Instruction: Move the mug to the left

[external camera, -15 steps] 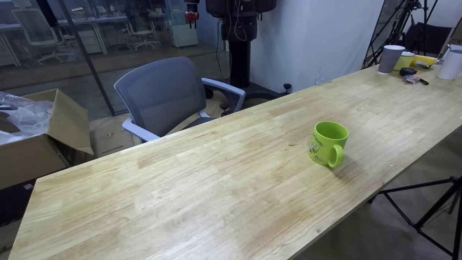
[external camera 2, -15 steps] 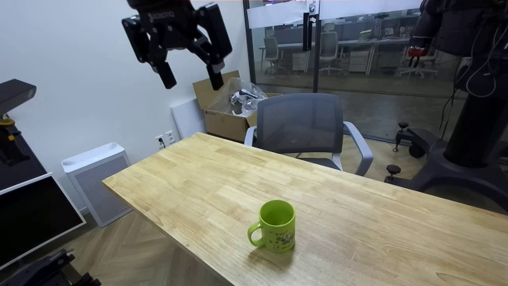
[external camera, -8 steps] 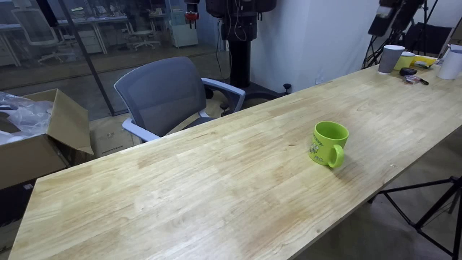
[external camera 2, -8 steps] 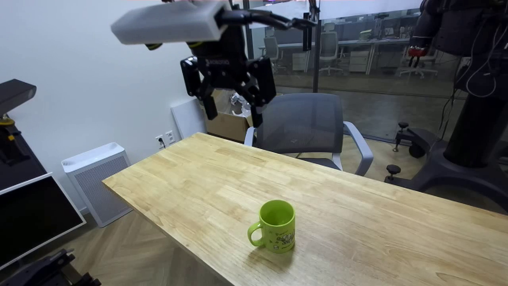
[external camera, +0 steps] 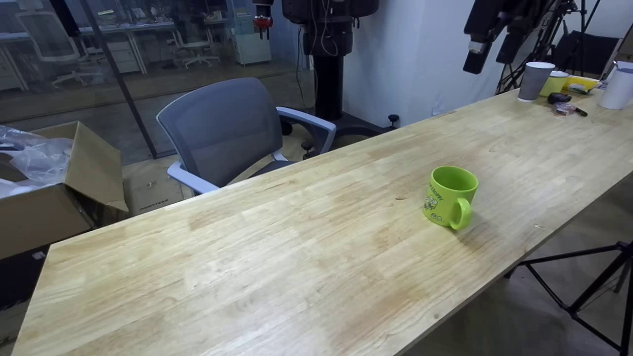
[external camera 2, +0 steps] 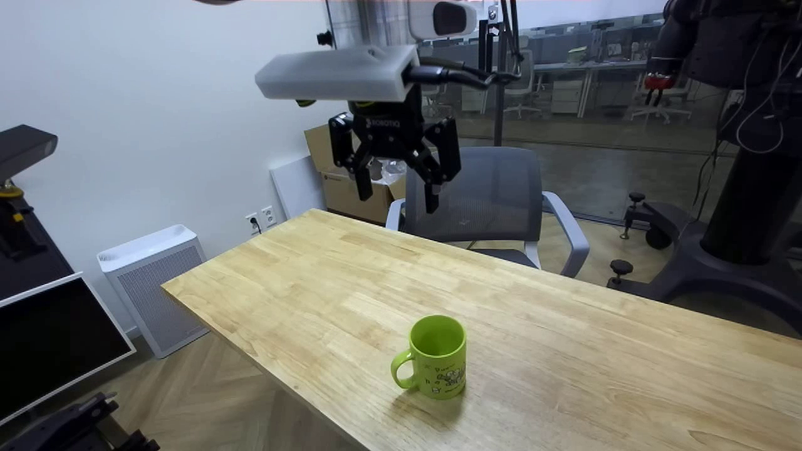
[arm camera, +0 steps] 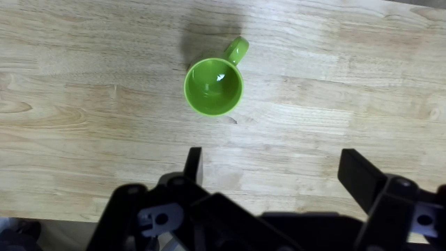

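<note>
Table [external camera 2: 263, 282]: its wooden top fills much of the lower frame in both exterior views and bears the mug [external camera 2: 438, 363], which stands upright, so no grip is needed to keep it there. Chair [external camera 2: 482, 194], right of centre in an exterior view: behind the far edge, beside the likely path rather than across it. Carton [external camera: 39, 217], left edge of an exterior view: beyond the table's end, on the side that both exterior views show as left; possibly the direction of travel. Gripper [external camera 2: 398, 198], upper centre of an exterior view: it hangs above the table, pointing down, well apart from the mug. Its fingers [arm camera: 360, 179] are spread wide at the bottom of the wrist view and hold nothing, a posture judged preparatory to straddling the mug. Grey cup [external camera: 535, 83], upper right of an exterior view: well apart from the mug, no apparent hindrance. Mug, upper centre of the wrist view: mouth upward, ungrasped; a descent appears to call first for alignment over it. Handle [arm camera: 238, 50]: directed to the upper right of that view; a finger lowered onto it could tip the mug.
</note>
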{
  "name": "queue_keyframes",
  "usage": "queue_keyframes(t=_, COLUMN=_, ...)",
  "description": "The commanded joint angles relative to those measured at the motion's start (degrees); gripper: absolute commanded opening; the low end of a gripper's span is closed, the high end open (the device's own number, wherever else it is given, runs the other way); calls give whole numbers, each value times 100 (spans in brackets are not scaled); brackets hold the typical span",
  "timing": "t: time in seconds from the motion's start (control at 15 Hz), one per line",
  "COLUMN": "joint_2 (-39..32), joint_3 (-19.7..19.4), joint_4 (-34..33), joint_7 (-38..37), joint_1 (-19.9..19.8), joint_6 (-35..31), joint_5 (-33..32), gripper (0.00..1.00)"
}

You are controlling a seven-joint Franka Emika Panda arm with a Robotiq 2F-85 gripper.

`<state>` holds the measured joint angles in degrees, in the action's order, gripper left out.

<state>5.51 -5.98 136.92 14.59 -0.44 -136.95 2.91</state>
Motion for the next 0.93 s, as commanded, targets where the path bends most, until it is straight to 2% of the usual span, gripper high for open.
queue_keyframes(t=0.0, joint_2=-15, joint_3=81, joint_4=1, joint_7=0, joint_1=-72, joint_6=11, joint_5=5, gripper=100)
queue_keyframes(t=0.2, joint_2=-7, joint_3=75, joint_4=21, joint_7=2, joint_1=-96, joint_6=11, joint_5=4, gripper=100)
queue_keyframes(t=0.47, joint_2=-121, joint_3=259, joint_4=1, joint_7=-253, joint_1=-5, joint_6=-84, joint_5=-237, gripper=100)
queue_keyframes(t=0.87, joint_2=-540, joint_3=399, joint_4=19, joint_7=-380, joint_1=-36, joint_6=-619, joint_5=-525, gripper=100)
